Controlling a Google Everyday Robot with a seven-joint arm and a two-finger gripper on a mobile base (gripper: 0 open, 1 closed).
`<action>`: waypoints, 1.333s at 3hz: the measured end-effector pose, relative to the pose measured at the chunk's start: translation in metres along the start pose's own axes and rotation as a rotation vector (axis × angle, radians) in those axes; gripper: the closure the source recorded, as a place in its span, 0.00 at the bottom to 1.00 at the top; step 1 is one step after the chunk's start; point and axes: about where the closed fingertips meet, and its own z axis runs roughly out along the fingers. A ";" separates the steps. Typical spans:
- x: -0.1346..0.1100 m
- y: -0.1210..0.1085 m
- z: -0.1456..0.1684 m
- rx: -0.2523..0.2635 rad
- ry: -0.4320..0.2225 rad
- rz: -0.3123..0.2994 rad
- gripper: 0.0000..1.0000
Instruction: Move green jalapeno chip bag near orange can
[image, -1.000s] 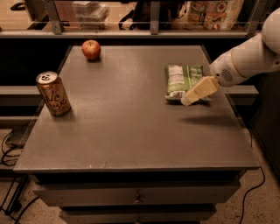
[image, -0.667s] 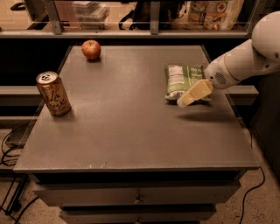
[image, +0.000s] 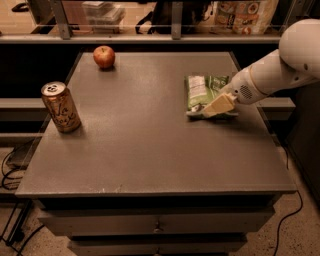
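The green jalapeno chip bag (image: 200, 91) lies flat on the right side of the grey table (image: 150, 150), its white label panel facing up. The orange can (image: 60, 107) stands upright near the table's left edge, far from the bag. My gripper (image: 214, 107) reaches in from the right on the white arm (image: 280, 65). It sits low at the bag's near right corner and covers part of that edge. The bag's near right part is hidden behind it.
A red apple (image: 104, 56) sits at the table's far left corner. A shelf rail with boxes and bags (image: 240, 12) runs behind the table. Drawers (image: 155, 225) are below the table top, and cables lie on the floor at the left.
My gripper has shifted a little to the left, further over the near edge of the chip bag. The bag has shifted slightly to the left; the can and the apple have not moved.
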 end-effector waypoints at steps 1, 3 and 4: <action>-0.004 0.004 -0.002 0.012 0.023 -0.028 0.65; -0.052 0.030 -0.037 0.071 0.046 -0.227 1.00; -0.093 0.050 -0.057 0.082 0.005 -0.365 1.00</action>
